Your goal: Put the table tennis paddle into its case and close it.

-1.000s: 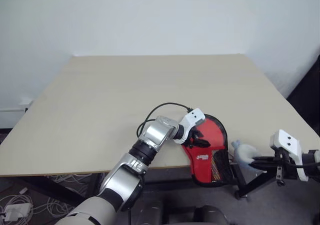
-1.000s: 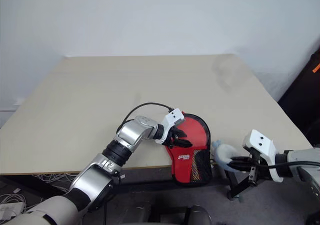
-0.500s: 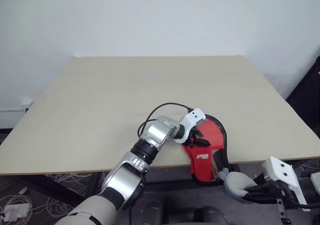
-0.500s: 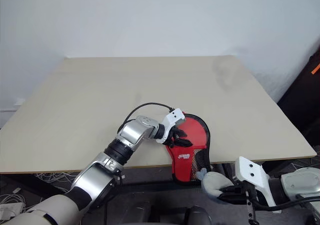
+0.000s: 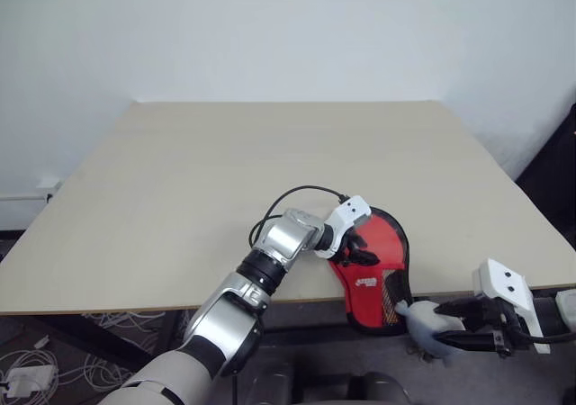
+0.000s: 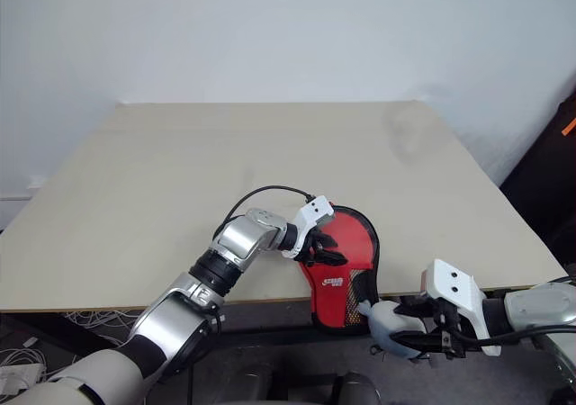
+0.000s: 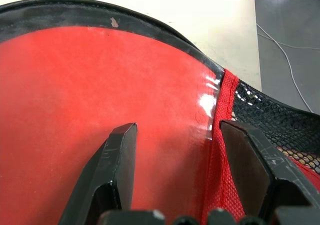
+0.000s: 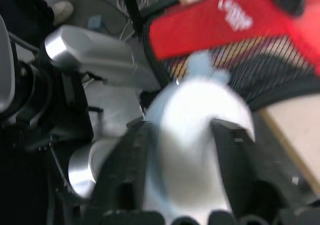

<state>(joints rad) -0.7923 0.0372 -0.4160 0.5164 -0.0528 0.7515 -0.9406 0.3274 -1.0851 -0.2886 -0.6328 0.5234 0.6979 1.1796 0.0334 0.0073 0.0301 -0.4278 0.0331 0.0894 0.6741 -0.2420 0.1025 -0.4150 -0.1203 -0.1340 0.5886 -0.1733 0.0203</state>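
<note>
Left jaws [image 7: 177, 177] spread on case [image 5: 378, 261], white logo unreadable

Our left arm is built of brushed silver cylinders joined by black ribbed collars, swelling into a pale grey upper shell. A thin black cable loops out just behind the left claw [image 5: 358, 247], running from the silver forearm to the white wrist housing, which bears two small dark dots. That claw's fingers [image 7: 117, 160] are matte black, flat-sided wedges with scuffed edges. Our right claw [image 6: 385, 326] sits ahead of a white, boxy housing marked with two dark dots, with black cabling and a silver-grey forearm segment behind it.
</note>
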